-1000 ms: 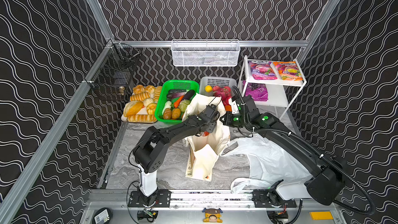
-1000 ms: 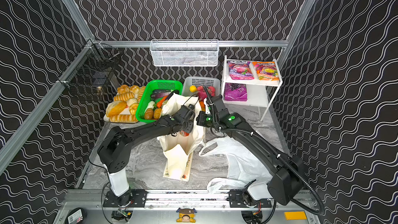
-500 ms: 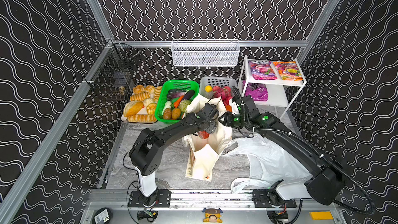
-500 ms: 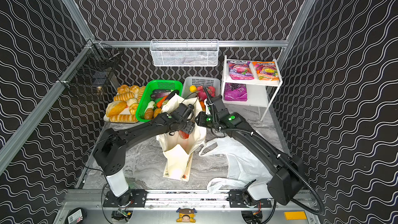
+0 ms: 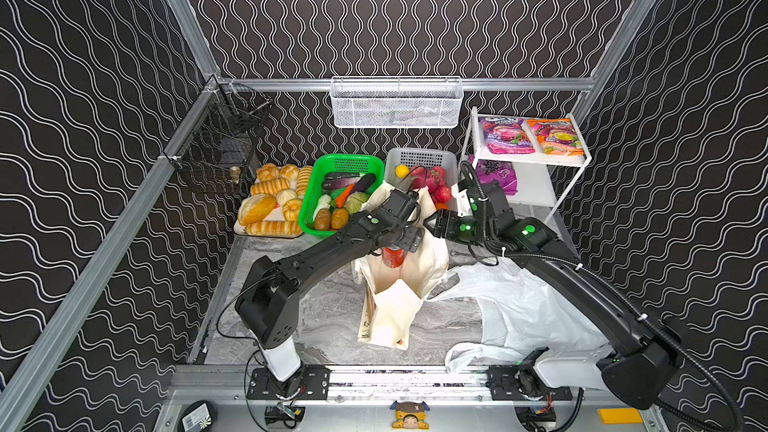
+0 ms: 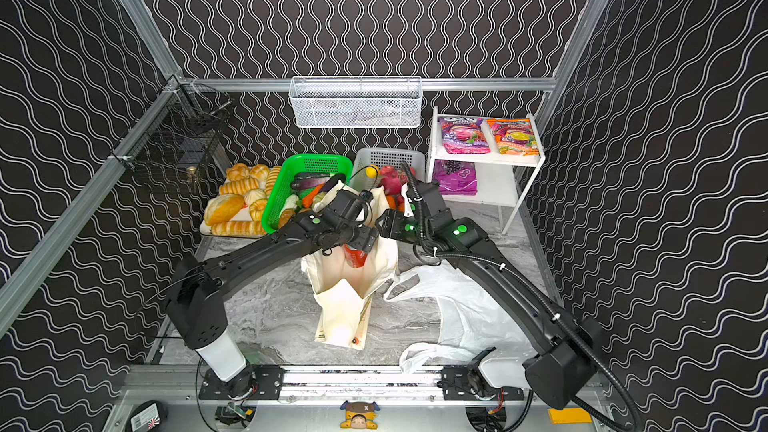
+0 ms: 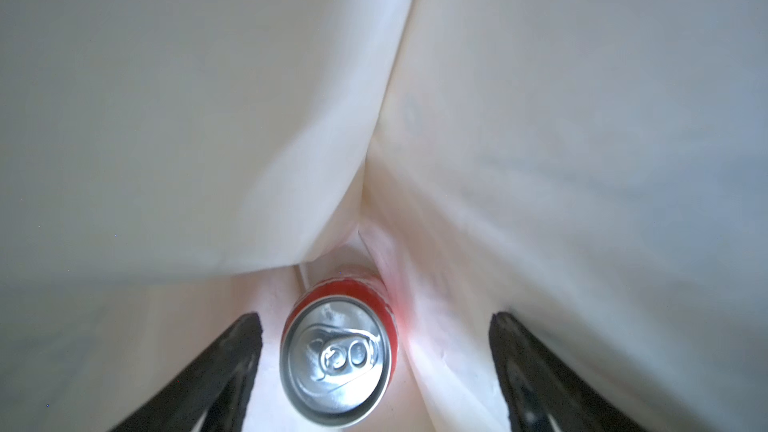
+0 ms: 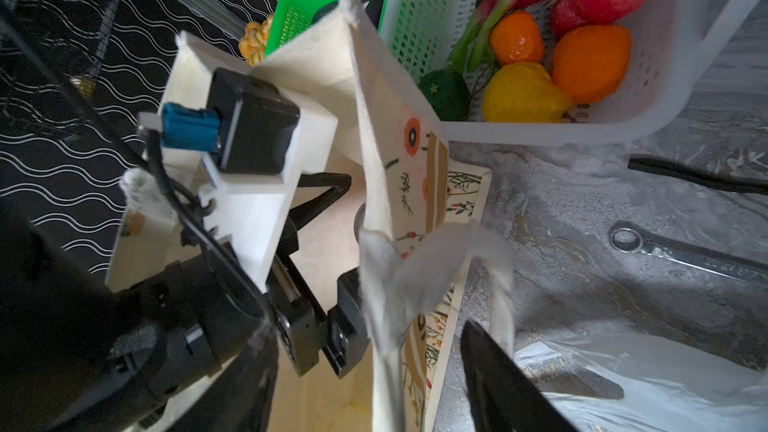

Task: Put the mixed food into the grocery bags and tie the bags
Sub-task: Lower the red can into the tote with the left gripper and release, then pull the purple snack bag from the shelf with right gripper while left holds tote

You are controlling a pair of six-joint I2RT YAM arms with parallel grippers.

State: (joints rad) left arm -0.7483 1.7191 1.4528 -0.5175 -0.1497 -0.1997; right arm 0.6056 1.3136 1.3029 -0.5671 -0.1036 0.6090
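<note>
Now the left gripper [image 7: 374, 320] hangs open inside the cream tote [image 5: 392, 313], with the red drink can [image 7: 338, 351] loose just below its fingertips. It should lift straight out, clear of the fabric. The right gripper [image 5: 432, 223], also open, straddles the tote's rim.

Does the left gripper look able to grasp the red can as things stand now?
Probably yes, once it lowers: the left gripper is open inside the cream tote, the red can stands just below its fingertips, and nothing stands in between.
</note>
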